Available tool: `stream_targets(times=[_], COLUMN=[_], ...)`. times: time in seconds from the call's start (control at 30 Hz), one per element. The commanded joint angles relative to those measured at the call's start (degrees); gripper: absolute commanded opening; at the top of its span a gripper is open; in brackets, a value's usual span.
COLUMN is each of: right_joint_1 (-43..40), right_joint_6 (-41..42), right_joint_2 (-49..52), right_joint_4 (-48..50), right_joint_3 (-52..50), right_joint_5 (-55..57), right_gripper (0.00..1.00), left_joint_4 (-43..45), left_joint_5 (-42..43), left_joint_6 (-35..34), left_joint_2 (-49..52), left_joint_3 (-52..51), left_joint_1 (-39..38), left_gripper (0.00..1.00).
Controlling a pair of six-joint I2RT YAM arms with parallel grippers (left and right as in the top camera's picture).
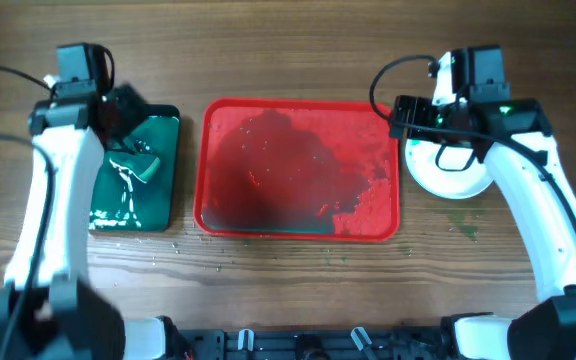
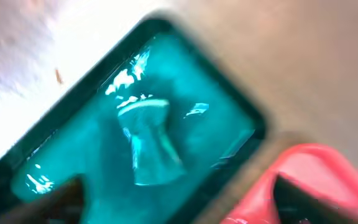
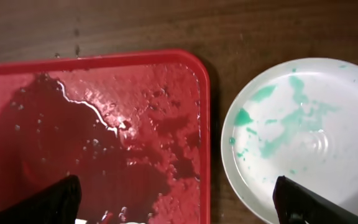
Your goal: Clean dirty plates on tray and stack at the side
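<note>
The red tray (image 1: 298, 215) lies mid-table, wet, with no plate on it; it also shows in the right wrist view (image 3: 92, 124) and as a corner in the left wrist view (image 2: 303, 174). A white plate (image 1: 448, 178) with teal smears sits on the table right of the tray, seen close in the right wrist view (image 3: 303, 124). I cannot tell whether other plates lie under it. My right gripper (image 1: 400, 118) (image 3: 182, 208) is open and empty above the tray's right rim. My left gripper (image 1: 120, 112) (image 2: 179, 208) is open and empty above the green tray.
A dark green tray (image 1: 158, 200) holding teal liquid lies left of the red tray. A pale scrubbing piece (image 1: 140, 168) (image 2: 151, 146) lies in it. Small drops speckle the wood in front of both trays.
</note>
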Motion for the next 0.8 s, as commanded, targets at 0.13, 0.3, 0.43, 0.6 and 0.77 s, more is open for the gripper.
stream_targets(times=[0.13, 0.3, 0.43, 0.6, 0.77], right_joint_1=[0.22, 0.22, 0.22, 0.22, 0.22], right_joint_6=[-1.31, -6.05, 2.75, 1.84, 0.31], right_joint_2=[-7.08, -21.22, -30.01, -34.01, -33.7], right_joint_4=[-10.67, -13.64, -13.92, -14.43, -9.42], right_joint_3=[14.64, 15.85, 15.85, 15.74, 11.45], right_joint_5=[0.74, 0.68, 0.72, 0.76, 0.74], right_gripper=[1.0, 1.0, 1.0, 1.0, 1.0], left_joint_4=[-0.11, -0.13, -0.13, -0.13, -0.13], left_joint_5=[-0.92, -0.92, -0.92, -0.92, -0.92], left_joint_6=[0.02, 0.02, 0.0, 0.02, 0.02], left_joint_2=[-13.22, -13.03, -13.05, -13.03, -13.03], left_joint_3=[1.84, 1.81, 1.81, 1.84, 1.84], left_joint_1=[-1.9, -1.9, -1.9, -1.9, -1.9], left_gripper=[1.0, 1.0, 1.0, 1.0, 1.0])
